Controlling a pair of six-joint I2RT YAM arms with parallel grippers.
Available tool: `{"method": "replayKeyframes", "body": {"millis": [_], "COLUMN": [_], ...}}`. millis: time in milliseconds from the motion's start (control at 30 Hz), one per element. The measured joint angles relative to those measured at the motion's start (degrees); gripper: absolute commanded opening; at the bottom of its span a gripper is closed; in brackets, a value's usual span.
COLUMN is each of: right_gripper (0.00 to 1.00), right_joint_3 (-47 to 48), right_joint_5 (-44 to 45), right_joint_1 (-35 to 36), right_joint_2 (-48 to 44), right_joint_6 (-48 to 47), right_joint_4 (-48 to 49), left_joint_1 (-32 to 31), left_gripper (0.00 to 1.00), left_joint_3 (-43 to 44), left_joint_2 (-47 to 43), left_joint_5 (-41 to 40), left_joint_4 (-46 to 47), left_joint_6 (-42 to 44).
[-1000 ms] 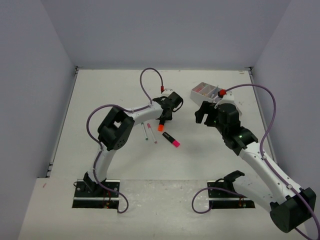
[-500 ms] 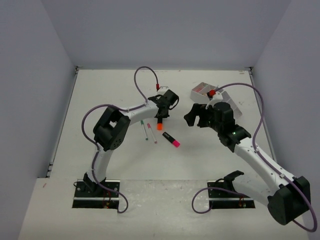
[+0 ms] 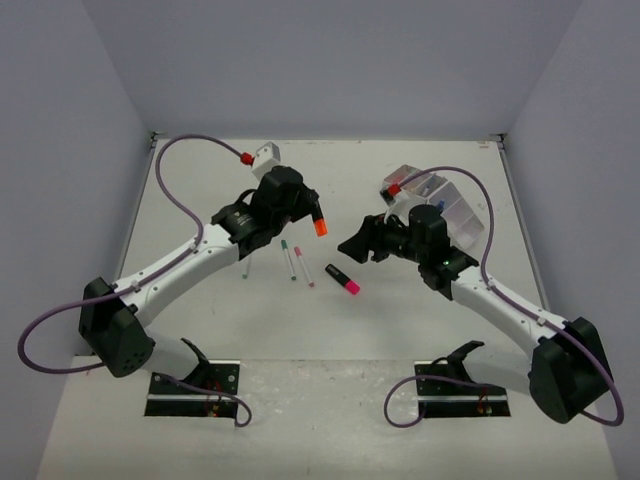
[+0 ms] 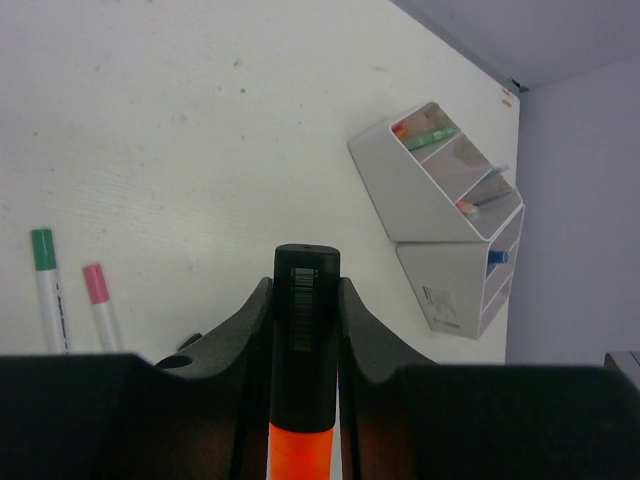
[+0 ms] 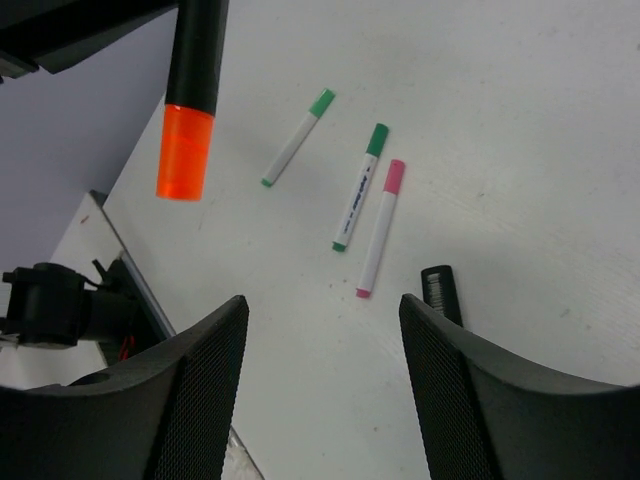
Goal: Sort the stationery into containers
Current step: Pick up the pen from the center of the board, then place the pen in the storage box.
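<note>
Between the fingers of the left gripper (image 4: 305, 300), closed tight on its black barrel, the orange-capped marker (image 3: 319, 224) now hangs clear of the table (image 3: 200, 180). A second ago it was down beside the pens, so the pick looks done. The white organizer (image 3: 455, 205) stands toward 3 o'clock of it, so a carry across remains. At 5 o'clock lies the pink-tipped marker (image 3: 343, 279), and at 7 o'clock the thin pens (image 3: 289, 258). The right gripper (image 3: 352, 246), jaws wide and empty, has swung in over them.
</note>
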Motion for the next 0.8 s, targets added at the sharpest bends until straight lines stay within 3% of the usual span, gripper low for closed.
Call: {"method": "replayKeyframes", "body": {"millis": [133, 400, 533, 733, 800], "right_gripper": [0.59, 0.44, 0.00, 0.00, 0.00], "right_joint_3": [0.0, 4.0, 7.3, 9.0, 9.3], "right_joint_5": [-2.0, -1.8, -0.8, 1.8, 2.3], "right_joint_1": [1.9, 5.2, 5.2, 4.8, 5.1], "right_joint_2": [1.1, 4.0, 6.3, 7.9, 7.9], "right_joint_6": [1.6, 3.6, 4.1, 4.8, 4.9], "right_joint_4": [3.6, 6.3, 5.5, 2.9, 1.9], "left_joint_1": [-0.3, -1.4, -1.8, -1.5, -1.5], "left_gripper": [0.00, 0.00, 0.00, 0.00, 0.07], "left_joint_3": [-3.5, -4.0, -4.0, -4.3, -5.1], "left_joint_2": [-0.7, -0.8, -0.9, -2.3, -2.8], "left_joint_5": [2.7, 5.7, 6.5, 5.5, 5.4], "left_joint_4": [1.6, 3.8, 4.4, 4.4, 4.9], "left_joint_6": [-1.3, -1.3, -1.3, -0.8, -0.7]}}
